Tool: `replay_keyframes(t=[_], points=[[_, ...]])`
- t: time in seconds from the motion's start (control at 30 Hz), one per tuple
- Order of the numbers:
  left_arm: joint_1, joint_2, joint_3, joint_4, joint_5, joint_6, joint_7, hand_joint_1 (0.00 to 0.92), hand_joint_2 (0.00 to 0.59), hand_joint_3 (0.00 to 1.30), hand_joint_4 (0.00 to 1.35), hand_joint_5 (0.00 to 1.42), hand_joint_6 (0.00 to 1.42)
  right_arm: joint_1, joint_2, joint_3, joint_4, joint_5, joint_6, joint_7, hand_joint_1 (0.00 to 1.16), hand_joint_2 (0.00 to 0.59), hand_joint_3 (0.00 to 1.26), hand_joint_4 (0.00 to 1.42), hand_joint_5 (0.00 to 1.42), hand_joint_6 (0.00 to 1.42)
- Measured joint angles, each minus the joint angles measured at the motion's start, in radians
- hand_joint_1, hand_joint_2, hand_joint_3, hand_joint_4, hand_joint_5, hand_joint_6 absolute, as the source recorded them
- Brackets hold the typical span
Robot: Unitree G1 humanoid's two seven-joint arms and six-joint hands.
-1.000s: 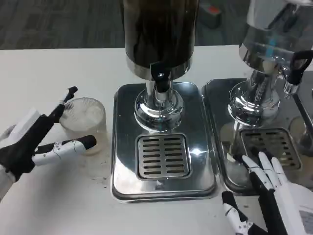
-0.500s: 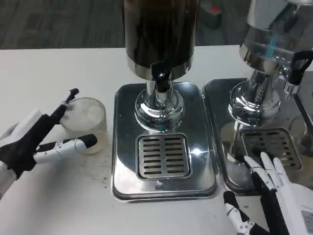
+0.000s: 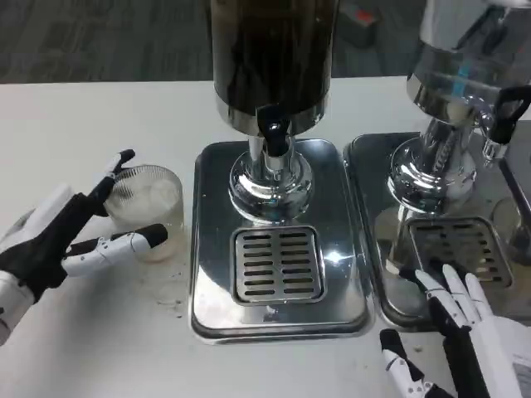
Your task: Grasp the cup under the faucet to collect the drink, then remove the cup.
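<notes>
Item 1. Cup point(image 3: 148, 205): clear ribbed plastic or glass, round, upright, pale contents that look like ice. Stands on the white worktop point(image 3: 91, 332) just left of the central drip tray, not under the faucet.

Item 2. Left robot hand point(image 3: 62, 240): white back, fingers in black and white. Fingers spread either side of the cup, one by the far rim, one along the near base. Whether they touch the cup cannot be told; it is not lifted.

Item 3. Right robot hand point(image 3: 465, 332): white back, black-and-white fingers held apart, holding nothing. Fingertips lie over the near edge of the right-hand tray.

Item 4. Central drink dispenser point(image 3: 272, 58): tall cylinder, dark liquid inside, polished chrome collar and pedestal. Faucet point(image 3: 274, 137) with black lever, facing front.

Item 5. Central drip tray point(image 3: 211, 282): rectangular, rounded corners, mirror-finish steel, with a slotted square grate point(image 3: 276, 264) directly below the faucet. Nothing stands on the grate.

Item 6. Second dispenser point(image 3: 465, 91): at right, clear body, chrome collar and pedestal, black-handled tap, on its own steel tray point(image 3: 373, 215) with slotted grate.

Item 7. Worktop surface: matte white, small dark specks near the cup.

No legible brand, label or writing on any item.
</notes>
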Motion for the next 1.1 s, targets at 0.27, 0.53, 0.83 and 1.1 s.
replay_keyframes(t=[0.27,0.53,0.83,1.1], points=[[-0.002,-0.016,0.002,0.011,-0.030,-0.002,0.000,0.131,0.001,0.00,0.08,0.19,0.28,0.005,0.008,0.000,-0.005,0.000,0.000,0.000,0.32,0.430,0.19,0.04,0.00,0.20],[-0.012,-0.016,0.008,0.018,-0.036,-0.016,0.000,0.131,0.001,0.00,0.07,0.19,0.27,0.005,0.016,0.000,-0.006,0.000,0.000,0.001,0.32,0.430,0.19,0.04,0.00,0.20],[-0.029,-0.016,0.013,0.028,-0.063,-0.029,0.000,0.123,0.002,0.00,0.07,0.18,0.25,0.001,0.017,-0.001,-0.006,0.000,0.000,0.009,0.32,0.430,0.21,0.04,0.00,0.20],[-0.030,-0.016,0.012,0.049,-0.064,-0.029,-0.018,0.114,0.000,0.00,0.04,0.16,0.24,0.000,0.015,-0.003,-0.006,0.006,0.000,0.021,0.32,0.430,0.22,0.05,0.01,0.21]])
